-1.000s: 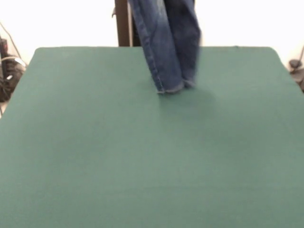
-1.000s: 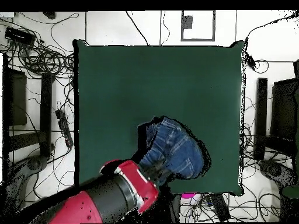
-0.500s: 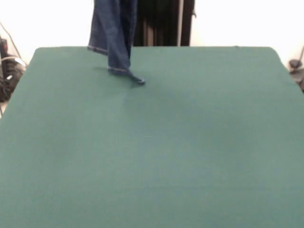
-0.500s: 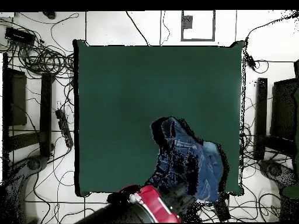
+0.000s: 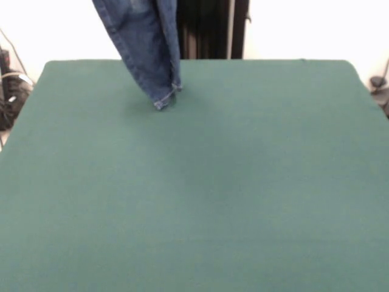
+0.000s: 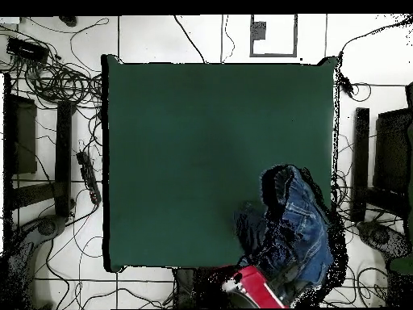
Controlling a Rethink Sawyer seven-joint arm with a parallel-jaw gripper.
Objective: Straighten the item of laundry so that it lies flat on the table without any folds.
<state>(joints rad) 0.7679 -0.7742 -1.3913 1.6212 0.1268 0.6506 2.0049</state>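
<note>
Above the table's [image 5: 243,182] edge nearest the robot, the jeans [image 5: 146,48] hang long and straight down, hems nearly touching the cloth, from a gripper too hidden to tell its grip.

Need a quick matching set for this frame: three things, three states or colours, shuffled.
Things:
1. jeans
2. table
3. arm

States or colours:
A. dark green, flat
B. red, at the bottom edge of the overhead view
C. blue denim, hanging, leg hem low over the cloth

Pairs: 1-C, 2-A, 3-B
</note>
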